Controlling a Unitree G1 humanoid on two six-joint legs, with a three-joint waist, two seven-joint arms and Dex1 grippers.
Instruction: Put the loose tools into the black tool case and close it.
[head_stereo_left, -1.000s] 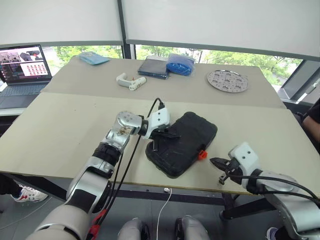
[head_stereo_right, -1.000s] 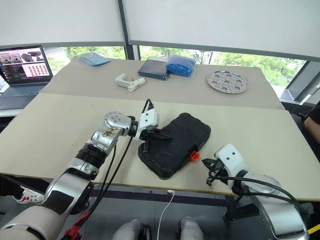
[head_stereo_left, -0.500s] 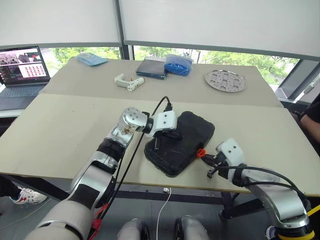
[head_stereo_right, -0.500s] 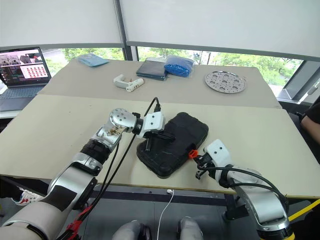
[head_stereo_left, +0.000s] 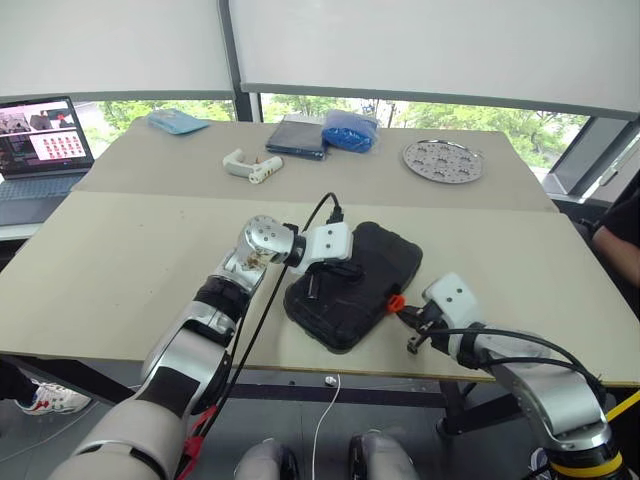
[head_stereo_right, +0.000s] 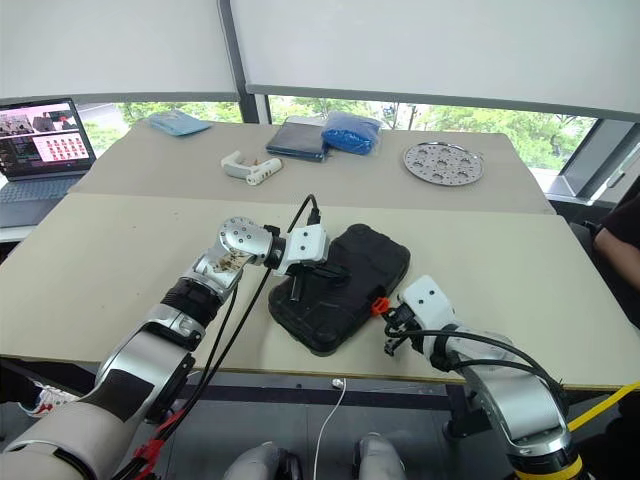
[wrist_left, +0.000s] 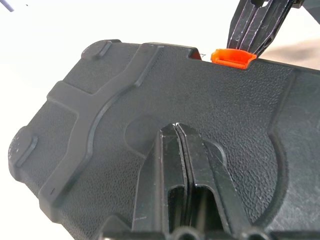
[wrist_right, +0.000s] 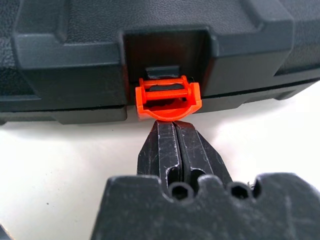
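Black tool case (head_stereo_left: 352, 287) closed, flat on table, orange latch (wrist_right: 168, 98) unfastened

Right gripper (wrist_right: 174, 125) moved in from table edge, now touching orange latch (wrist_right: 168, 97)

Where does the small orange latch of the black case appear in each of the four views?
Left eye: orange latch on the black tool case's near right edge.
Right eye: same edge.
Left wrist: top, beyond the lid.
Right wrist: centre.
Shared landmark: shut right gripper touching the latch.
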